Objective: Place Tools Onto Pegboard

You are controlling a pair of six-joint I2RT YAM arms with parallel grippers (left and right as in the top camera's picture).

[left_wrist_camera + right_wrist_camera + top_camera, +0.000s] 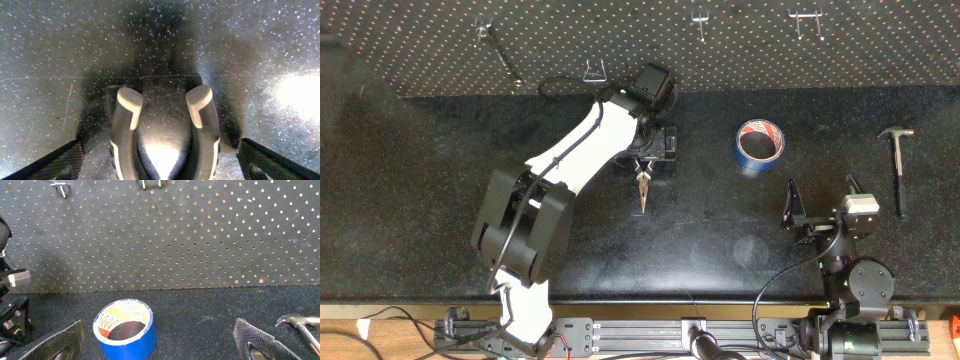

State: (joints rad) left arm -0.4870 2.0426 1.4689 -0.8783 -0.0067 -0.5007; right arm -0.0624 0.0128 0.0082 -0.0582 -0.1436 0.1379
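Black speckled worktop (420,220), black mounting rail (620,328) along its front edge, pale wooden surface (340,345) beneath

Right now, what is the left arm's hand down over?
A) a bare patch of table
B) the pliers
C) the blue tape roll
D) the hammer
B: the open left hand sits astride the handles of the pliers, whose tips point toward the arms' bases; the hammer and the blue tape roll lie farther toward the right arm's side.
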